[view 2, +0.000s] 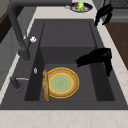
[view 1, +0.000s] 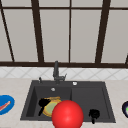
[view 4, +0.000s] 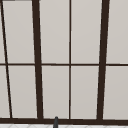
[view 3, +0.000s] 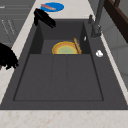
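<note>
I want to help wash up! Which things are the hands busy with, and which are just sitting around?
In hand:
left hand, hovering by the yellow plate in the sink basin

Lying about:
right hand, idle
blue plate
dark bowl
faucet
red ball

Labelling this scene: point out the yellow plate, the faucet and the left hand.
yellow plate (view 2: 61, 83), left side view, its green centre.
faucet (view 1: 56, 71), front view, its upright stem.
left hand (view 1: 43, 102), front view, its palm.

Above my sink I face a window: pale panes set in dark brown bars, two thick uprights and thinner ones between, with one thin rail crossing. The faucet tip pokes up at the bottom sill.
</note>
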`<act>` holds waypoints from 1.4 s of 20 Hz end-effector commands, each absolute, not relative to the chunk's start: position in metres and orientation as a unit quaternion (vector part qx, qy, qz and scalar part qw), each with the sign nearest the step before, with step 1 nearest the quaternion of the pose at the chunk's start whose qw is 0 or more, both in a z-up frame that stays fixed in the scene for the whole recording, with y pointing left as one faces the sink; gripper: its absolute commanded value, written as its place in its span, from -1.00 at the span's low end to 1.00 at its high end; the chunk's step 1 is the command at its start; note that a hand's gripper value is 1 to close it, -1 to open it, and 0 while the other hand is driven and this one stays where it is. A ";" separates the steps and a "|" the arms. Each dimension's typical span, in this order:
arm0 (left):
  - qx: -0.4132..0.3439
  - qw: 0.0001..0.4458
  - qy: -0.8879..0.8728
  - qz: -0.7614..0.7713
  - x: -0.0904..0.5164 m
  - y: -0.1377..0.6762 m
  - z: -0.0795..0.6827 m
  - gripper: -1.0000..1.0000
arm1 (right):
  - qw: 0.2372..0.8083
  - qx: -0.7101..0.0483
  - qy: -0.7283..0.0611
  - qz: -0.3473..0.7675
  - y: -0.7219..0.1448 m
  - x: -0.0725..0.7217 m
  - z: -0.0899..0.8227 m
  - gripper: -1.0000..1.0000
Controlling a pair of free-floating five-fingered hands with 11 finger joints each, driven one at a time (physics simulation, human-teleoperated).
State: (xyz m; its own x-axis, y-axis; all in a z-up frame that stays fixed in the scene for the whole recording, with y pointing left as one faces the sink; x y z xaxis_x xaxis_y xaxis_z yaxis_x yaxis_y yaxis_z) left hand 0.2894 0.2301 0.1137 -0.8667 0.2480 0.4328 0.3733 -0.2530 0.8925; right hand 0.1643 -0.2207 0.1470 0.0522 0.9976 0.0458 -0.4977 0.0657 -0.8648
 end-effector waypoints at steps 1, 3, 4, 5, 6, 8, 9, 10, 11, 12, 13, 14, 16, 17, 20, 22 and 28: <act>-0.243 0.100 -0.624 -0.736 0.289 0.230 0.113 -1.00 | 0.636 -0.349 -0.358 0.588 -0.221 0.164 0.147 0.00; -0.240 0.104 -0.624 -0.736 0.289 0.230 0.114 -1.00 | 0.636 -0.349 -0.358 0.588 -0.221 0.164 0.147 0.00; -0.239 0.106 -0.624 -0.737 0.289 0.230 0.114 -1.00 | 0.636 -0.349 -0.358 0.588 -0.221 0.164 0.147 0.00; -0.236 0.107 -0.623 -0.738 0.289 0.230 0.114 -1.00 | 0.636 -0.349 -0.358 0.588 -0.221 0.164 0.147 0.00; -0.236 0.109 -0.622 -0.739 0.289 0.230 0.114 -1.00 | 0.636 -0.349 -0.358 0.588 -0.221 0.164 0.147 0.00; -0.235 0.110 -0.621 -0.740 0.289 0.230 0.114 -1.00 | 0.636 -0.349 -0.358 0.588 -0.221 0.164 0.147 0.00; -0.235 0.111 -0.620 -0.740 0.289 0.230 0.114 -1.00 | 0.636 -0.349 -0.358 0.588 -0.221 0.164 0.147 0.00; -0.237 0.105 -0.618 -0.742 0.291 0.230 0.113 -1.00 | 0.636 -0.349 -0.358 0.588 -0.221 0.164 0.147 0.00; -0.258 0.056 -0.606 -0.750 0.289 0.230 0.114 -1.00 | 0.636 -0.349 -0.358 0.588 -0.221 0.164 0.147 0.00; -0.258 0.056 -0.606 -0.751 0.290 0.230 0.114 -1.00 | 0.636 -0.349 -0.358 0.588 -0.221 0.164 0.147 0.00; -0.260 0.061 -0.606 -0.749 0.295 0.230 0.114 -1.00 | 0.636 -0.349 -0.358 0.588 -0.221 0.164 0.147 0.00; -0.258 0.073 -0.609 -0.747 0.302 0.228 0.115 -1.00 | 0.636 -0.349 -0.358 0.588 -0.221 0.164 0.147 0.00; -0.263 0.094 -0.608 -0.743 0.306 0.226 0.118 -1.00 | 0.636 -0.349 -0.358 0.588 -0.221 0.164 0.147 0.00; -0.254 0.105 -0.614 -0.740 0.306 0.229 0.116 -1.00 | 0.636 -0.349 -0.358 0.588 -0.221 0.164 0.147 0.00; -0.254 0.111 -0.613 -0.739 0.310 0.228 0.115 -1.00 | 0.636 -0.349 -0.358 0.588 -0.221 0.164 0.147 0.00; -0.269 0.113 -0.610 -0.737 0.316 0.228 0.116 -1.00 | 0.636 -0.349 -0.358 0.588 -0.221 0.164 0.147 0.00; -0.287 0.137 -0.614 -0.722 0.324 0.229 0.111 -1.00 | 0.636 -0.349 -0.358 0.588 -0.221 0.164 0.147 0.00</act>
